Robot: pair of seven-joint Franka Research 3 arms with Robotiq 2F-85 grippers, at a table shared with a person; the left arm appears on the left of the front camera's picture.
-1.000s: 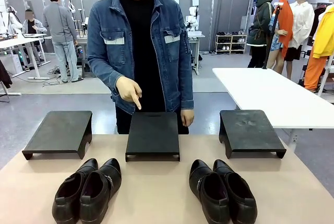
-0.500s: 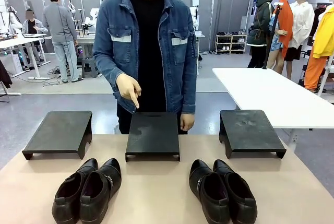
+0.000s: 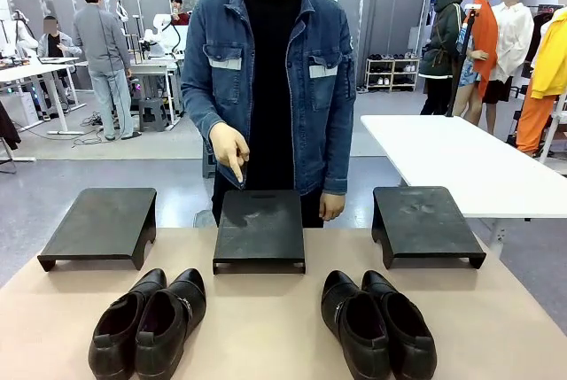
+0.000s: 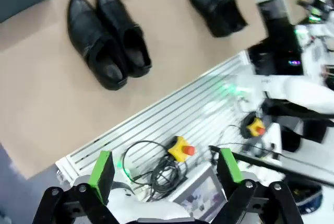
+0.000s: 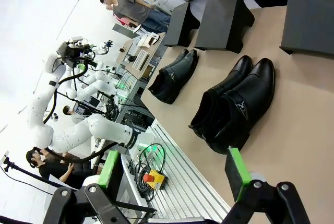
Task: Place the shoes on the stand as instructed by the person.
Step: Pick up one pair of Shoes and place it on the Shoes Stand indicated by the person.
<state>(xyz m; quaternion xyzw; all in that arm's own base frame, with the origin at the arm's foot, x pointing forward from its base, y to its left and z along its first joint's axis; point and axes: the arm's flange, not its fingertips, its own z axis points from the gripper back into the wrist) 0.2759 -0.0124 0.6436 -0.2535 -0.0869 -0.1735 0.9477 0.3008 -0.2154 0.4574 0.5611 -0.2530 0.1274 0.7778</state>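
Broadly, the counter [image 3: 266,327] spans the lower half of the front view. The person [image 3: 275,70] stands behind it at centre frame, one hand [image 3: 230,151] aiming an index finger down at the middle stand [image 3: 260,228]. The left stand [image 3: 99,222] and right stand [image 3: 423,221] flank it at mid-left and mid-right.

Two black pairs rest on the counter, neither on a stand: the left pair [image 3: 146,322] at lower left and the right pair [image 3: 376,322] at lower right. Each has its toes toward the stands and heels toward the bottom edge, so the long axes run roughly up the frame.

The left gripper [image 4: 164,167] is spread and empty at the bottom of its wrist view, with the left pair well apart toward the upper left. The right gripper [image 5: 172,172] is likewise spread and empty, with the right pair up and to the right, apart from its fingers.

Each arm looks nearer its own-side pair. The finger marks the stand; which pair is wanted I cannot tell.
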